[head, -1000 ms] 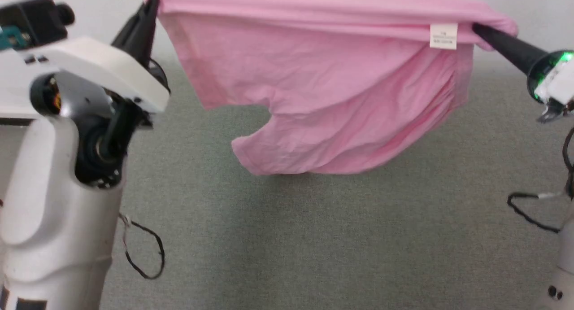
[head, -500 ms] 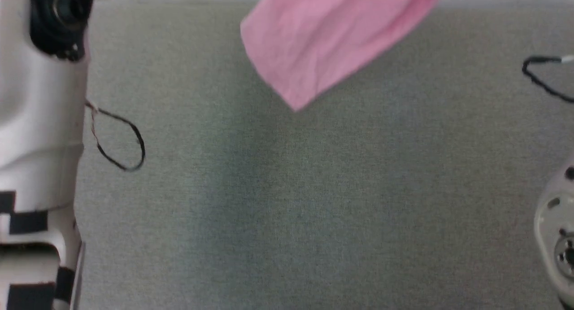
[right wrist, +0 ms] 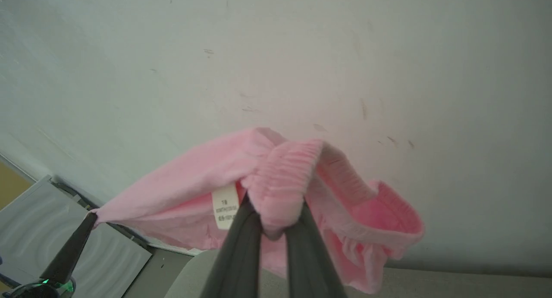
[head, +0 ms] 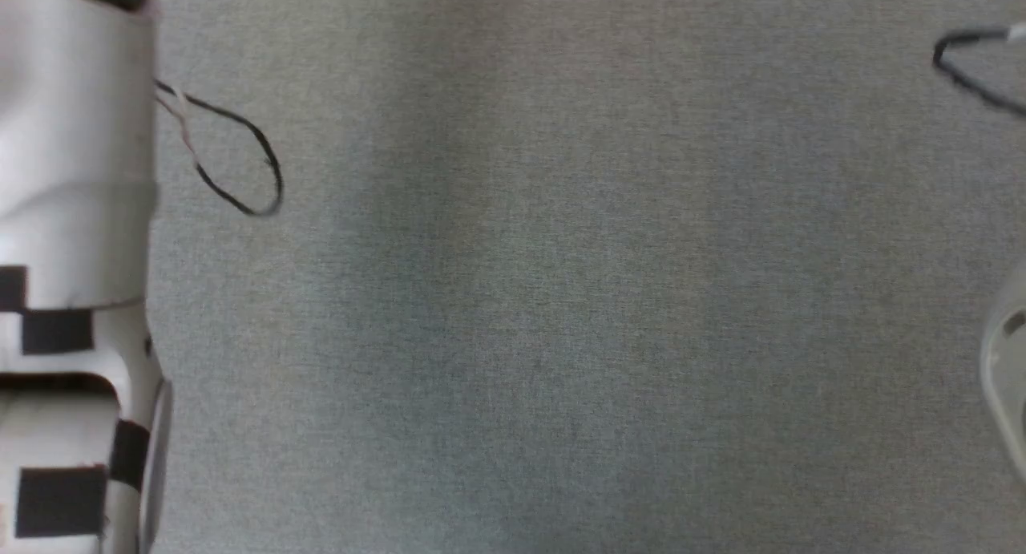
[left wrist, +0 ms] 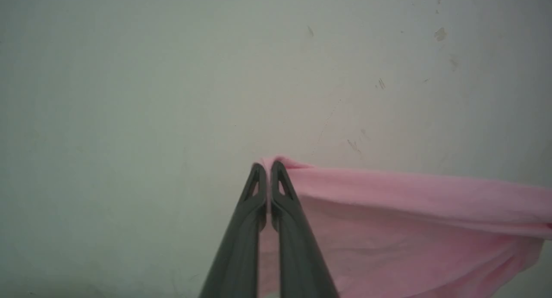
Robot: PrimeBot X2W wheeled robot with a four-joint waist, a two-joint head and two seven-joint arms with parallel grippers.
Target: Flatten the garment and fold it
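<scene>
- Status of garment (left wrist: 409, 229): small light-pink thin cotton shorts w/ gathered elastic waistband, hung in the air between my two claws, pale scuffed wall (left wrist: 129, 73) behind.
- L side: left gripper (left wrist: 267, 170) has its two dark fingers pressed together, a corner of pink cloth pinched right at the tips. From that pinch the cloth runs off toward 3 o'clock and sags toward 5.
- R side: right gripper (right wrist: 274, 218) has jaws a little apart, clamped on a bunched lump of waistband that rolls over the tips at 12. Small white rect. label (right wrist: 225, 207) sits just beside the claw, at approx. 10.
- In right wrist view the top edge pulls taut to 8 o'clock, ending at the other claw's tip; the rest of the waistband loops slack at 4.
- Why held so, I reckon: two pinch pts well apart stretch the top edge, so the legs drop by own wt & creases fall out before lay-down.
- Grey felt-like work surface (head: 561, 297) lies under the head cam, pale left forearm (head: 72, 177) at 9; prob. my landing spot.
</scene>
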